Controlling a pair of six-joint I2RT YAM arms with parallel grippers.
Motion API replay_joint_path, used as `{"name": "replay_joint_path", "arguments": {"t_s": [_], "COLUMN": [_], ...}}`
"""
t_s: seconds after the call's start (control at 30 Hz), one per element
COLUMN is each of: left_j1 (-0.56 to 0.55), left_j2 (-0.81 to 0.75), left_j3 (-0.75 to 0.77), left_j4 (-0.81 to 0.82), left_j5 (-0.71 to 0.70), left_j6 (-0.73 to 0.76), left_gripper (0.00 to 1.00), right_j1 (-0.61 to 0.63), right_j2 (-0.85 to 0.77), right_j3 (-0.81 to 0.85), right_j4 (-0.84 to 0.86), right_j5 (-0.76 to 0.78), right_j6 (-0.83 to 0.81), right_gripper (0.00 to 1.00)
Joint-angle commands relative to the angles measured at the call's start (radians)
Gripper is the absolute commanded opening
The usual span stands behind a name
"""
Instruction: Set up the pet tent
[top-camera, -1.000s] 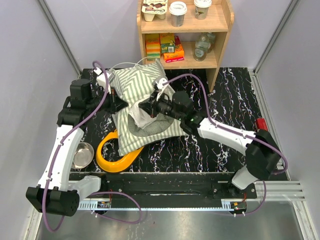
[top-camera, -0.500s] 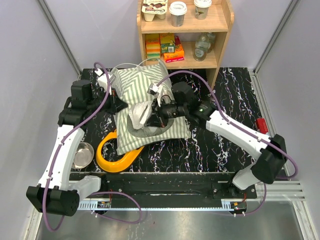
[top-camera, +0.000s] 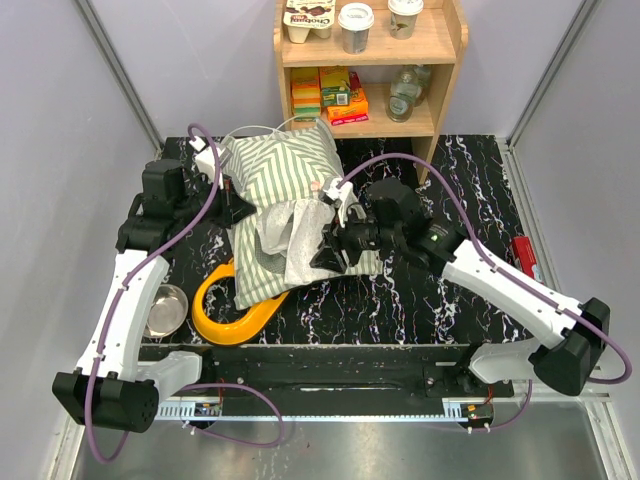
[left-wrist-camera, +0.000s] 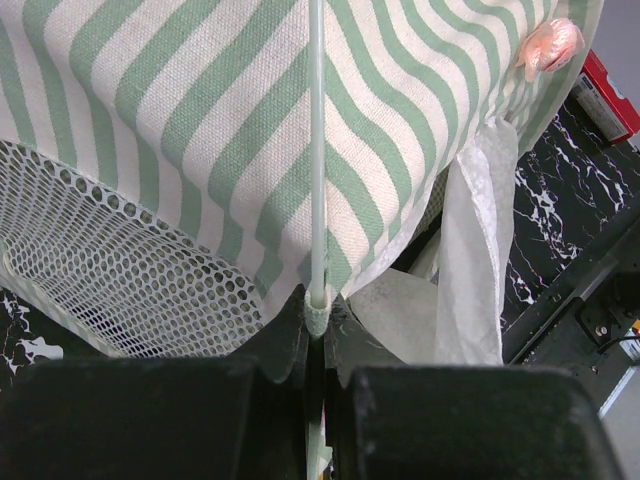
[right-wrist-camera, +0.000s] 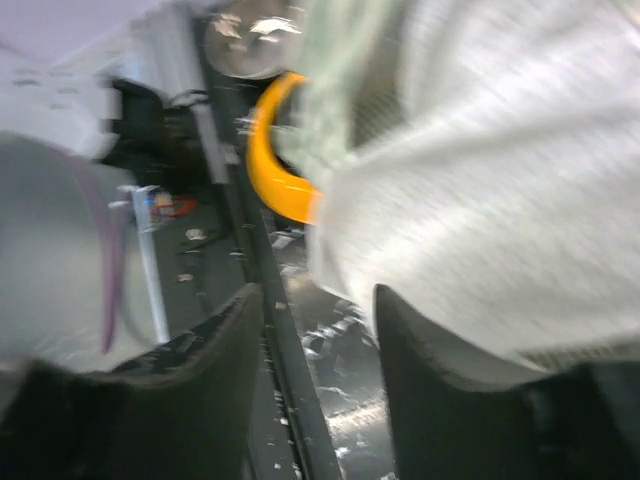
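The pet tent (top-camera: 285, 180), green-and-white striped with a white flap hanging at its front, lies crumpled at the table's back left. My left gripper (top-camera: 238, 208) is at its left edge. In the left wrist view the left gripper (left-wrist-camera: 316, 315) is shut on the sleeved end of a thin white pole (left-wrist-camera: 317, 150) that runs up over the striped cloth, with white mesh (left-wrist-camera: 100, 260) to the left. My right gripper (top-camera: 322, 258) stands open just right of the hanging flap. The blurred right wrist view shows the right gripper (right-wrist-camera: 318, 320) with an empty gap and tent cloth (right-wrist-camera: 480, 200) beside its right finger.
A yellow bowl holder (top-camera: 225, 320) sticks out from under the tent's near side, with a metal bowl (top-camera: 165, 308) to its left. A wooden shelf (top-camera: 365, 70) with boxes, jars and cups stands behind the tent. A small red object (top-camera: 525, 250) lies at the far right.
My right gripper has opened, let go of the white cloth and drawn back to the right and nearer. The flap now hangs loose. The left gripper has stayed shut on the pole.
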Motion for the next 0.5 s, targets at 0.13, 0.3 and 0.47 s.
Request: {"name": "replay_joint_path", "arguments": {"t_s": [0.13,0.3,0.47], "left_j1": [-0.002,-0.003,-0.003], "left_j2": [-0.009,-0.007,-0.012], "left_j3": [0.003,0.005,0.008], "left_j4": [0.089,0.089,0.086], "left_j5": [0.007,0.010,0.006], "left_j6": [-0.012,-0.013,-0.015], "left_gripper": [0.00,0.00,0.00], "right_j1": [-0.010,-0.010,-0.010], "right_j2": [-0.083,-0.062,0.018], "right_j3": [-0.205,-0.363,-0.362], "right_j4": [0.110,0.389,0.514], "right_j5": [0.543,0.452,0.304], "right_j6": [0.191,0.366,0.414], "right_gripper": [0.79,0.76,0.19]}}
